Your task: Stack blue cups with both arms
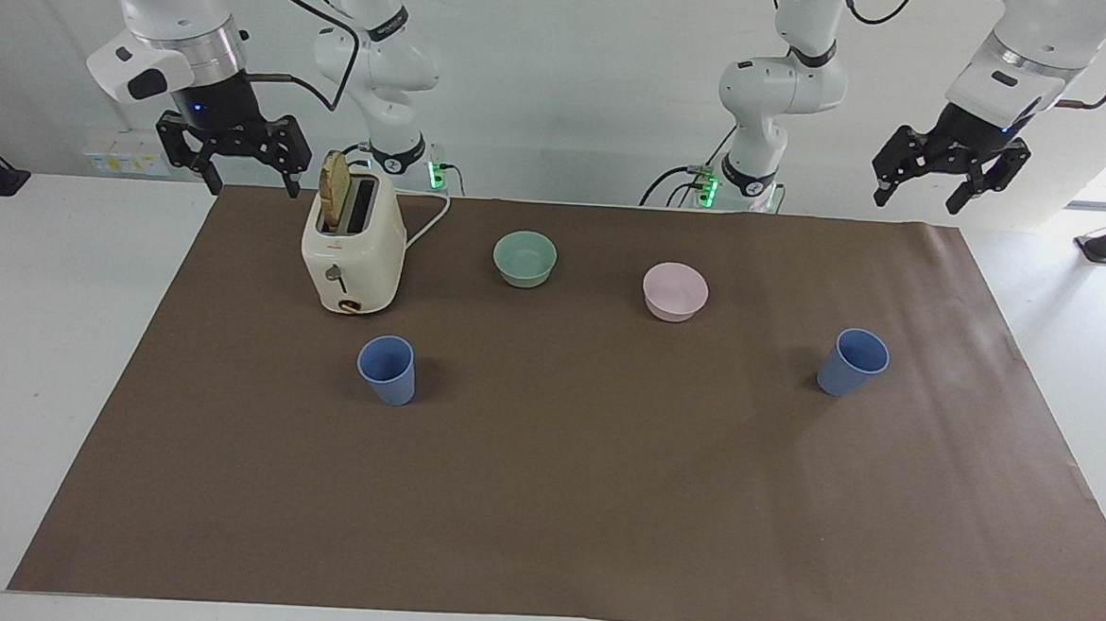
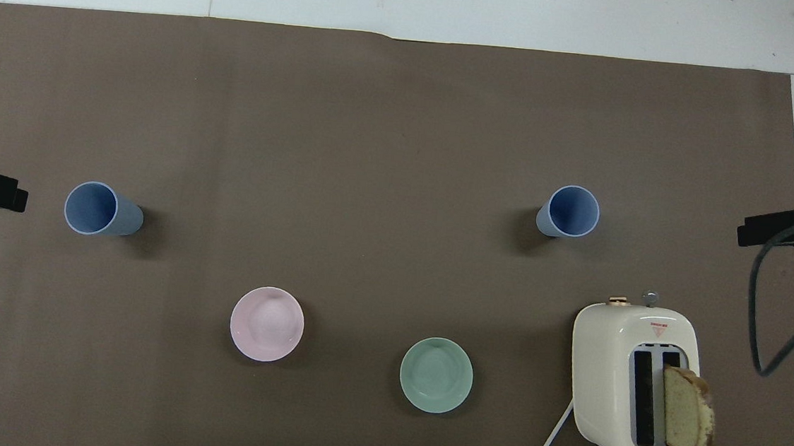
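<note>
Two blue cups (image 1: 387, 368) (image 1: 852, 361), two bowls (image 1: 524, 258) (image 1: 675, 290).

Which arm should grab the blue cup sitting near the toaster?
The right arm. Its open right gripper hangs beside the toaster, at that blue cup's end of the table. The left gripper hangs at the opposite end, closer to the second cup.

Brown paper-covered worktop (image 2: 406, 110): two upright matte blue plastic tumblers (image 2: 92, 208) (image 2: 569, 212), pink bowl (image 2: 266, 323), mint-green bowl (image 2: 436, 375), cream toaster (image 2: 613, 353) holding bread slice (image 2: 687, 410).
</note>
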{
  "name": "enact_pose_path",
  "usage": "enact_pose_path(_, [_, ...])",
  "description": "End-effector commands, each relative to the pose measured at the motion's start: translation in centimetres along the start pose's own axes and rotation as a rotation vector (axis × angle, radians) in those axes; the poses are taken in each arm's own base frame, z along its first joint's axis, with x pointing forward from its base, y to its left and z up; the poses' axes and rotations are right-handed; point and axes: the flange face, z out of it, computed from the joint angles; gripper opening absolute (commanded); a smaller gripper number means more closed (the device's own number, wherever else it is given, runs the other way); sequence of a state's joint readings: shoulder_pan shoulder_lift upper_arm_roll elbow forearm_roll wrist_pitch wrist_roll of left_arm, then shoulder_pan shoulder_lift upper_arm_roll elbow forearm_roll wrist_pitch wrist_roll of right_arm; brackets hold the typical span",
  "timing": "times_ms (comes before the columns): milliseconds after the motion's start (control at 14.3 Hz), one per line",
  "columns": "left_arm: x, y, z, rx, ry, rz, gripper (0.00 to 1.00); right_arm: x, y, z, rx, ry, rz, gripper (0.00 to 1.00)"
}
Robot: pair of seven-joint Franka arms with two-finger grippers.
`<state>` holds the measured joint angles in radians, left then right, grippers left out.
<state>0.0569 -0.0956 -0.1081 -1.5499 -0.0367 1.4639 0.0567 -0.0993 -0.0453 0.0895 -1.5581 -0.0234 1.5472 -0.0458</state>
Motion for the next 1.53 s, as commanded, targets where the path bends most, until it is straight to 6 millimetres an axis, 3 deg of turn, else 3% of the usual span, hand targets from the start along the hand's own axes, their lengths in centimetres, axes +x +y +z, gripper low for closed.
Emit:
enact_pose_path(0, [-0.5, 0.1, -0.1, 0.003, 0.018, 0.001, 1.0, -0.5, 0.2, -0.1, 0.003, -0.001, -0.018, 1.0])
enact_pose_path(977, [-0.5, -0.1, -0.4, -0.007, 0.021, -0.018, 1.0, -0.5, 0.2, -0.1, 0.003, -0.001, -0.018, 1.0])
enact_pose_path(1186, [-0.6, -0.6, 0.2, -0.009, 0.01, -0.015, 1.0, -0.5, 0.2, -0.1, 0.003, -0.001, -0.018, 1.0])
enact_pose_path(1326, [0.0, -0.9, 1.7, -0.011, -0.004, -0.02, 1.0, -0.5, 0.2, -0.1, 0.003, -0.001, -0.018, 1.0])
enact_pose_path(1465, [0.6, -2.7, 3.1, -0.009, 0.022, -0.053, 1.0, -0.5, 0.2, -0.1, 0.003, -0.001, -0.018, 1.0])
